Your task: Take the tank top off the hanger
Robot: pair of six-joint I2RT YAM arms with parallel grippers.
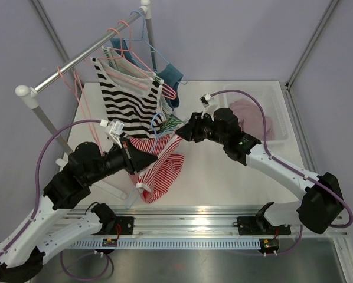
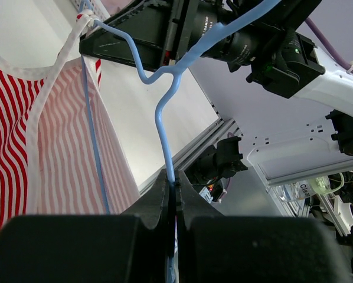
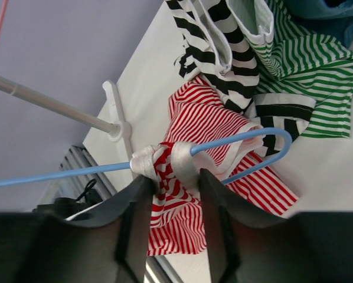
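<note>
Red-and-white striped tank top [image 1: 163, 172] hangs on the blue hanger [image 2: 159, 121], at 3 o'clock of my left gripper [image 2: 175, 184], which is clamped on the hanger's wire. My right gripper [image 3: 173, 184], at 1 o'clock, pinches the top's bunched strap.

The white table [image 1: 224, 177] carries 1 clear bin [image 1: 286, 118] at 2 o'clock, holding pink cloth [image 1: 247, 115]. A green-striped garment [image 1: 173, 122] lies near centre. The clothes rack's foot [image 3: 114, 115] stands at 8 o'clock.
</note>
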